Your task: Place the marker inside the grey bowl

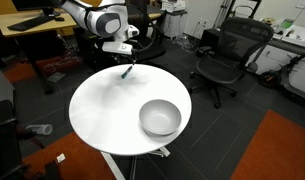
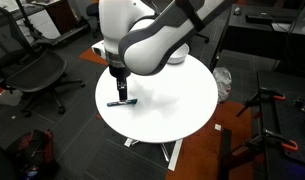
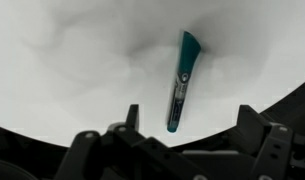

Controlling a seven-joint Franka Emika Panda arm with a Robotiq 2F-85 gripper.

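Observation:
The marker (image 3: 182,80) is a short dark teal stick lying flat on the round white table (image 1: 102,110). It shows in both exterior views (image 1: 125,71) (image 2: 122,102), near the table's edge. My gripper (image 3: 192,125) hangs just above the marker with its fingers open and spread to either side of the marker's near end, holding nothing. It also shows in both exterior views (image 1: 129,61) (image 2: 117,86). The grey bowl (image 1: 160,118) stands upright and empty on the opposite side of the table, well away from the gripper. In an exterior view the arm hides part of the bowl.
Black office chairs (image 1: 227,55) (image 2: 37,70) stand around the table, and a wooden desk (image 1: 37,25) is behind the arm. The marker lies close to the table's rim (image 2: 112,112). A white plastic bag lies on the floor beside the table.

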